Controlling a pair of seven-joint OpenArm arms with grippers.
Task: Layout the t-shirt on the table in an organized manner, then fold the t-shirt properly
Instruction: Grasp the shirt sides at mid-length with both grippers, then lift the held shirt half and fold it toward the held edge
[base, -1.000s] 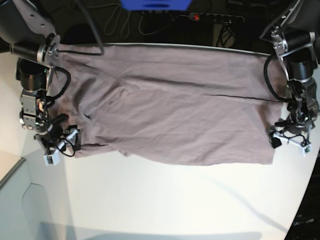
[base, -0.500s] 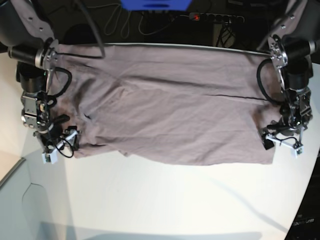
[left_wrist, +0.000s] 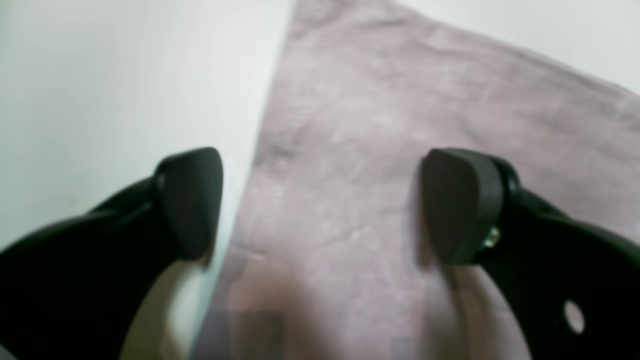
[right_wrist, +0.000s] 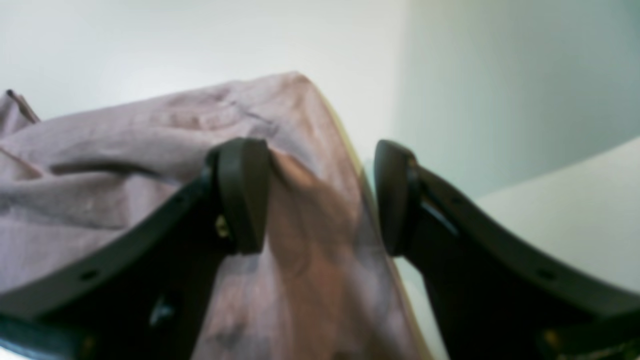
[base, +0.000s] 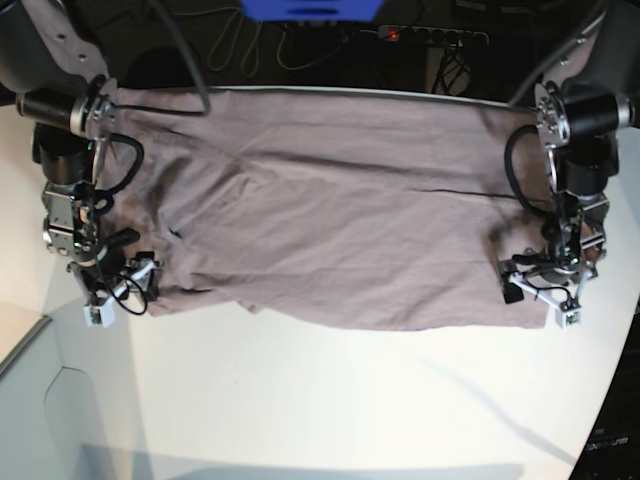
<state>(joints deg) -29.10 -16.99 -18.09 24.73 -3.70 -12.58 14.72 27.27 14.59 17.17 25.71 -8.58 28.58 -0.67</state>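
white table carries the shirt, spread flat across its far half. since a second ago my left gripper has slid inward over the hem corner, jaws wide; my right gripper stays wide, straddling the shirt's edge.

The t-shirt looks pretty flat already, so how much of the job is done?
Mostly laid out: the t-shirt lies spread across the table, with some wrinkles. In hand: the left gripper and right gripper stand open astride its two near corners, neither closed on cloth. All the folding is left.
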